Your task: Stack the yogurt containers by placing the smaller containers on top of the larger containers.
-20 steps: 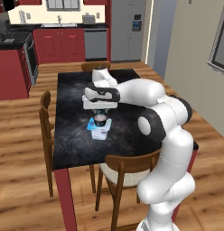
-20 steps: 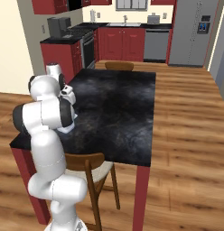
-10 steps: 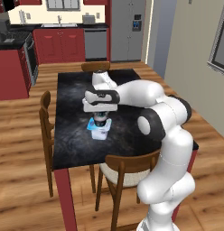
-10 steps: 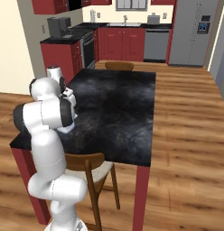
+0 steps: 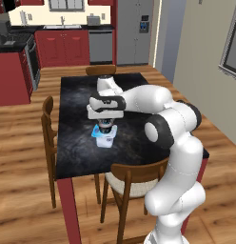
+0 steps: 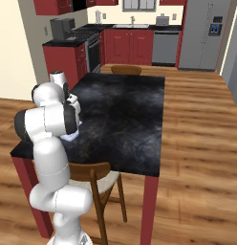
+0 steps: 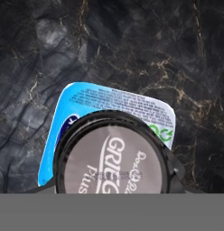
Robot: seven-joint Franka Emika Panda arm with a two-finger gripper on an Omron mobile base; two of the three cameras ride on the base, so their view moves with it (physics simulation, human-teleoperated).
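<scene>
We see the small cup (image 7: 117,158) upright, its round lid facing the hand camera, above the squarish tub (image 7: 86,108) and overlapping its blue foil top. The tub stands on the dark bench (image 5: 77,114) near its left edge. Our claw (image 5: 105,126) hangs over it, apparently gripping the cup.

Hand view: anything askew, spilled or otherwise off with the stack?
Nothing spilled or damaged. The small round cup sits over the white tub's blue foil top, toward one side rather than centred, so foil shows mostly along one edge. In the left base view the gripper is right over the tub on the black table.
</scene>
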